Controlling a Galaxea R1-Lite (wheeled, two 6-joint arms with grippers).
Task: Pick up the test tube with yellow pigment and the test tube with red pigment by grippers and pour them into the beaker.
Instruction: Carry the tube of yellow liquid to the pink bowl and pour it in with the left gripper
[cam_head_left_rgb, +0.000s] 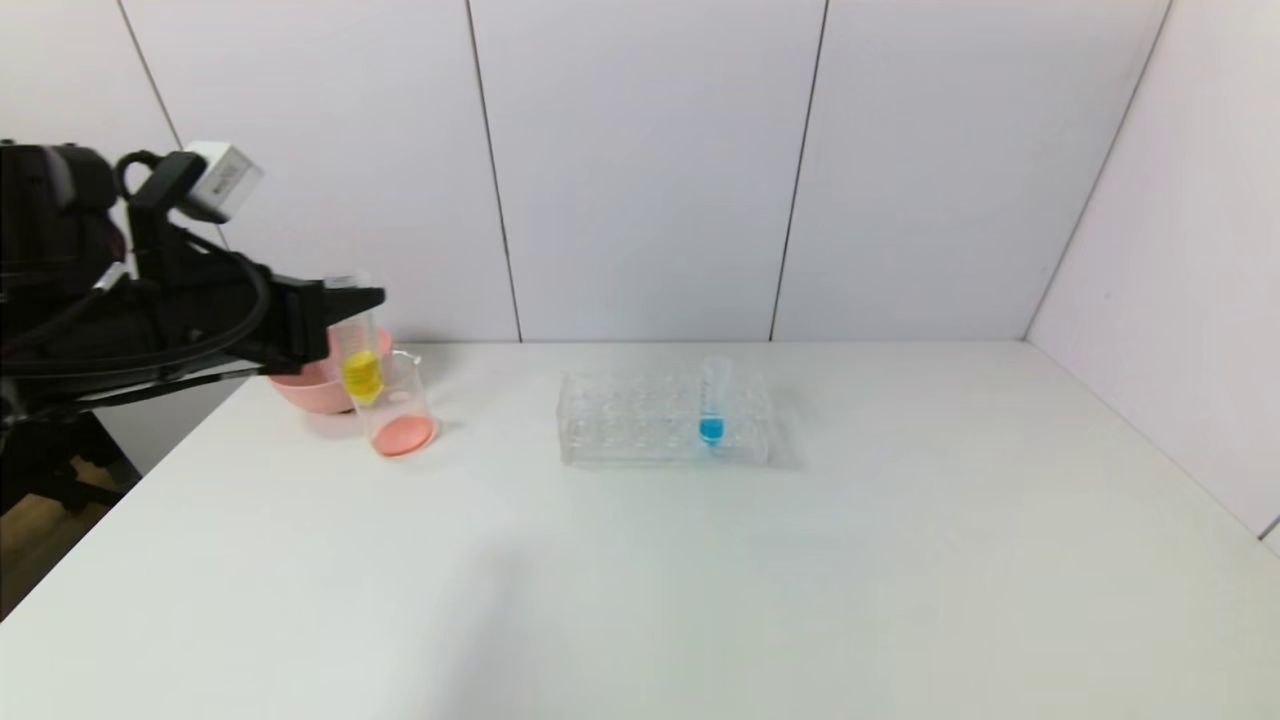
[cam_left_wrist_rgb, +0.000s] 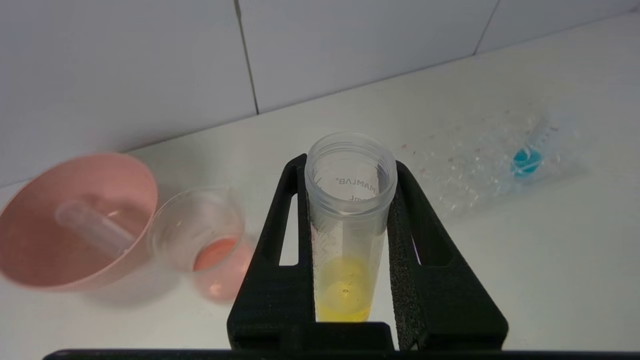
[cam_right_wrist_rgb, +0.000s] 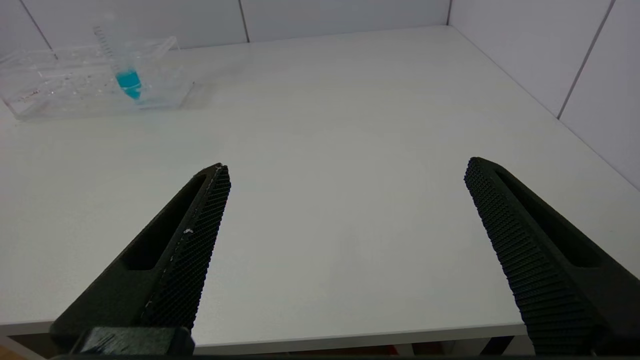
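Observation:
My left gripper (cam_head_left_rgb: 362, 300) is shut on the test tube with yellow pigment (cam_head_left_rgb: 358, 345) and holds it upright above the table at the far left. In the head view the tube overlaps the left edge of the beaker (cam_head_left_rgb: 402, 410), which holds red-orange liquid at its bottom. In the left wrist view the yellow tube (cam_left_wrist_rgb: 347, 235) sits between the black fingers (cam_left_wrist_rgb: 277, 270), mouth open, with the beaker (cam_left_wrist_rgb: 200, 235) off to one side. No tube with red pigment shows. My right gripper (cam_right_wrist_rgb: 347, 165) is open and empty over the table's front edge.
A pink bowl (cam_head_left_rgb: 315, 388) stands behind the beaker; a clear, colourless tube (cam_left_wrist_rgb: 95, 232) lies in it. A clear tube rack (cam_head_left_rgb: 640, 420) in the middle of the table holds a blue-bottomed tube (cam_head_left_rgb: 712, 400). The walls close the back and right.

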